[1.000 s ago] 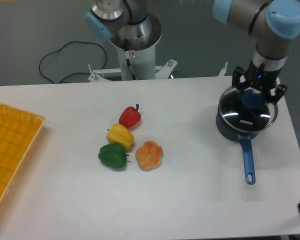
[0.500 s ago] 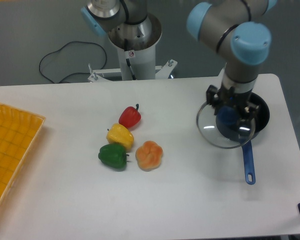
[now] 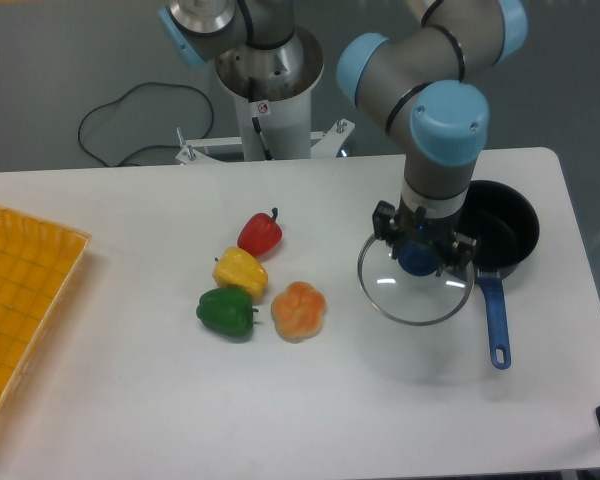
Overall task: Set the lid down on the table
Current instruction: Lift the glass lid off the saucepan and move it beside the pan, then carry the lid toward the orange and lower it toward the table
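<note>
Fingers (image 3: pixel 403 247) of the gripper (image 3: pixel 418 250) clench the blue knob, so the lid (image 3: pixel 415 287) hangs level over bare table (image 3: pixel 400 400), just left of the pan (image 3: pixel 497 238), well clear of the 4 peppers (image 3: pixel 260 282).

Lid and pan on the right, peppers mid-table

The lid (image 3: pixel 414 287) sits left of the saucepan (image 3: pixel 500 238), perhaps overlapping its edge; four peppers (image 3: pixel 258 277) cluster further left; tray (image 3: pixel 20 300) far left.
</note>
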`<state>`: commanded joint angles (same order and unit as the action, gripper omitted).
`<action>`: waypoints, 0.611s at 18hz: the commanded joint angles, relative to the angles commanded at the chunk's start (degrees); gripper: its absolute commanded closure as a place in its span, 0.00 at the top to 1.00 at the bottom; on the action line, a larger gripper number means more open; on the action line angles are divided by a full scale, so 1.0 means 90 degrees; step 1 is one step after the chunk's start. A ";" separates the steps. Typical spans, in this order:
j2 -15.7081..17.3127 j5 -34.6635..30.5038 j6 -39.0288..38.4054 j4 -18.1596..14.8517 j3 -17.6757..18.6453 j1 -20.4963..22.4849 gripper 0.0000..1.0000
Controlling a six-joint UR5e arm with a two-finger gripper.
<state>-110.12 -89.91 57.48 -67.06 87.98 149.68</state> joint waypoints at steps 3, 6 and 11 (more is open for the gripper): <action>-0.0088 -0.0029 -0.0107 0.0049 0.0029 -0.0107 0.52; -0.0166 -0.0039 -0.0146 0.0273 0.0117 -0.0117 0.52; -0.0264 -0.0039 -0.0127 0.0332 0.0244 -0.0137 0.52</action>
<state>-112.50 -90.26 56.34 -64.07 90.17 148.45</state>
